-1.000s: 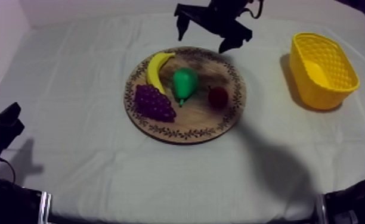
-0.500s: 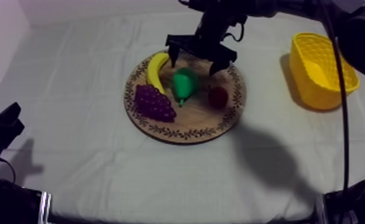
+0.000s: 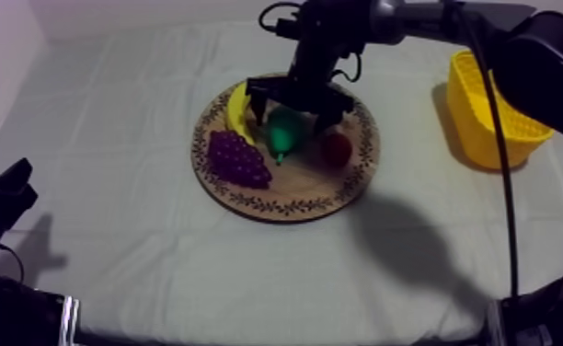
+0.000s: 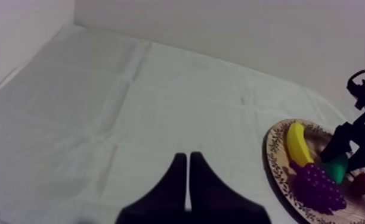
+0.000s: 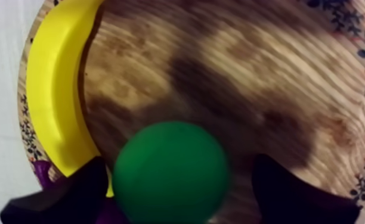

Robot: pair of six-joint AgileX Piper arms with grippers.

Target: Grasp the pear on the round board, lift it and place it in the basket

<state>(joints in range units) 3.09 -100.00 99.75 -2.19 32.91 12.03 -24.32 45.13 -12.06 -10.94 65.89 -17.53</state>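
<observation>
Right gripper (image 3: 290, 110): spread wide above the board (image 3: 285, 208), one finger on each side of the pear (image 3: 283, 134), clamped on nothing. On the right wrist view, banana-side finger just beside the pear, contact not determinable; other finger apart from the pear, with bare wood between. Left gripper (image 4: 187, 157): shut on nothing, fingers pressed together in a narrow wedge, low over the cloth (image 3: 156, 267) at the left, well apart from the board. From above: pear on the board, between the banana (image 3: 238, 107) and grapes (image 3: 237, 158) on one side and the small red fruit (image 3: 337, 149) on the other; basket (image 3: 484, 140) at the right of the table, well apart from the board. Right wrist view adds the gaps at the fingers and presents the pear end-on as a round green shape, with the banana curving along the patterned rim beside it. Left wrist view adds the shut state of the left gripper and, farther off, the other arm down at the pear. Pear on its side: long axis from the far side of the board toward the near side, broad end under the right gripper, narrow end toward the near rim, next to the grapes.
</observation>
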